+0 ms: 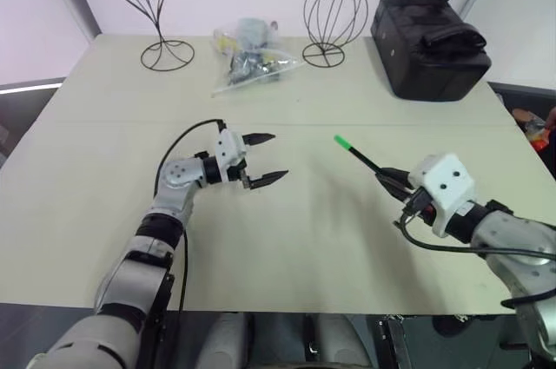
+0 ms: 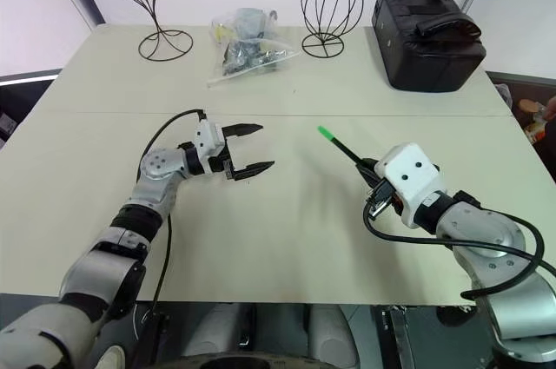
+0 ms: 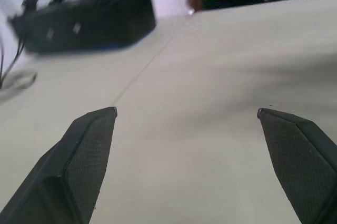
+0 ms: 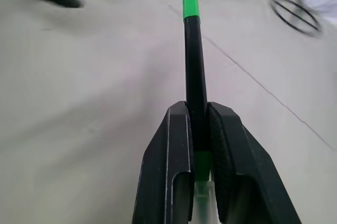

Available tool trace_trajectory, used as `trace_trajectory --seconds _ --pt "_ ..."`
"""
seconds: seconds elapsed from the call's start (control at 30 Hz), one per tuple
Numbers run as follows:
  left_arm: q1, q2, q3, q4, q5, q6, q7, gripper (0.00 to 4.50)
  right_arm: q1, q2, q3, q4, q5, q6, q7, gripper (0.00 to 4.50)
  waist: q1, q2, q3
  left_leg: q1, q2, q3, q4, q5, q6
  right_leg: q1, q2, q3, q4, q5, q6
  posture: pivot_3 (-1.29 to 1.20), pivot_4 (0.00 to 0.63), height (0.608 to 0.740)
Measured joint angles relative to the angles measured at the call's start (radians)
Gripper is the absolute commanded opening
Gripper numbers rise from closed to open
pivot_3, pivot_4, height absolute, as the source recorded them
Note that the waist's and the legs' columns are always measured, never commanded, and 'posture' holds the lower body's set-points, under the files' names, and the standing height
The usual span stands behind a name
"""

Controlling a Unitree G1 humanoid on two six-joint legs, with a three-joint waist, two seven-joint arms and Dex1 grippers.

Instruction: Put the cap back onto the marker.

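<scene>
Gripping the thin black marker (image 4: pixel 195 76) low on its barrel, the right hand (image 1: pixel 393 180) was clamped shut, its bright green cap (image 4: pixel 189 2) apparently seated at the far end. The left hand (image 1: pixel 265 158) stood wide open and empty above the counter (image 1: pixel 330 239). Risk: an incompletely seated cap could drop off.

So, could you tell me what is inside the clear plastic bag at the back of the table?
The clear plastic bag holds a jumble of small items, some dark, some yellowish, with a pale bundle on top. What each one is cannot be made out, and anything underneath is covered.
</scene>
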Motion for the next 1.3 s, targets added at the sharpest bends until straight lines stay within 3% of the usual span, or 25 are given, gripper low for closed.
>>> trace_trajectory --seconds 0.17,0.27,0.43,0.67,1.3 --pt "0.087 -0.026 0.049 -0.248 0.06 0.253 0.286 4.47 0.045 0.295 -0.01 -0.032 -0.079 0.145 -0.282 0.0 0.001 0.002 -0.001 0.0 -0.001 0.0 -0.001 0.0 0.0 -0.001 -0.001 0.001 0.0 0.0 0.0 0.0 0.15 0.74" --pt "0.137 -0.049 0.054 -0.374 0.093 0.367 0.399 4.47 0.057 0.405 0.011 -0.032 -0.129 0.156 -0.395 0.0 -0.002 0.003 -0.002 0.0 -0.001 0.0 -0.001 0.0 -0.001 -0.002 0.0 0.001 0.001 0.0 0.0 0.0 0.15 0.74" --pt "0.198 -0.094 0.058 -0.503 0.132 0.446 0.536 4.47 0.11 0.493 0.067 -0.018 -0.203 0.068 -0.496 0.0 -0.002 0.003 -0.002 0.0 -0.001 0.001 -0.002 0.001 -0.001 -0.002 0.0 0.001 0.001 0.0 0.0 0.0 0.15 0.74" --pt "0.257 -0.102 0.072 -0.606 0.185 0.475 0.65 4.47 0.185 0.532 0.145 0.061 -0.254 -0.067 -0.527 0.0 -0.003 0.003 -0.002 0.002 -0.001 0.001 -0.002 0.001 -0.001 -0.001 0.0 0.001 0.001 0.0 0.0 0.0 0.15 0.74" --pt "0.327 -0.08 0.06 -0.688 0.188 0.515 0.592 4.47 0.189 0.539 0.152 0.232 -0.237 -0.187 -0.459 0.0 -0.003 0.004 -0.002 0.002 -0.001 0.001 -0.002 0.001 -0.001 -0.001 0.0 0.001 0.0 0.0 0.0 0.0 0.15 0.74"
